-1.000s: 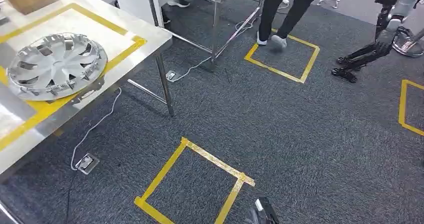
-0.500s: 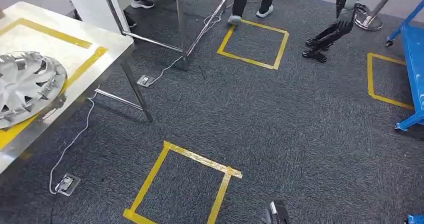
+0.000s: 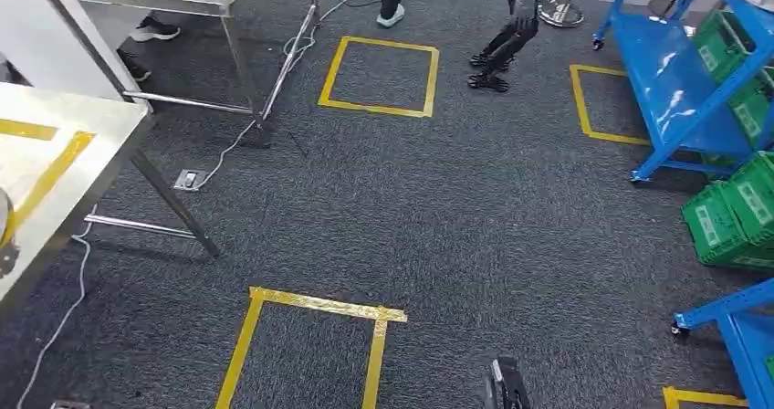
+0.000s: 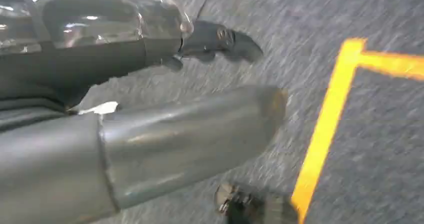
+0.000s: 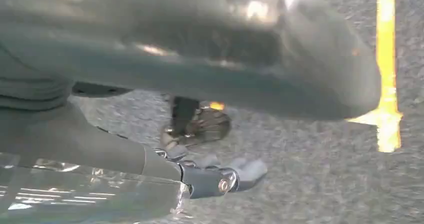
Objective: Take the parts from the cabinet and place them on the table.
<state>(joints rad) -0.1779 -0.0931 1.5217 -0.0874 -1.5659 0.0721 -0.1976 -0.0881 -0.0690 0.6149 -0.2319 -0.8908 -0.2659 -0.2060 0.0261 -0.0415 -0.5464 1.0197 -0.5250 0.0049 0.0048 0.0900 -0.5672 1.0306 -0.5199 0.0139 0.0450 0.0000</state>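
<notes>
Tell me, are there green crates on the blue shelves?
Yes, green crates sit on the blue shelves at the right of the head view.

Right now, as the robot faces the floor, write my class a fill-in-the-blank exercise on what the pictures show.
1. The squares marked on the carpet are made of ____ tape.
2. The crates by the rack are ____.
3. The rack holding crates is painted ____.
4. The left hand holds ____.

Missing words: yellow; green; blue; nothing
</notes>
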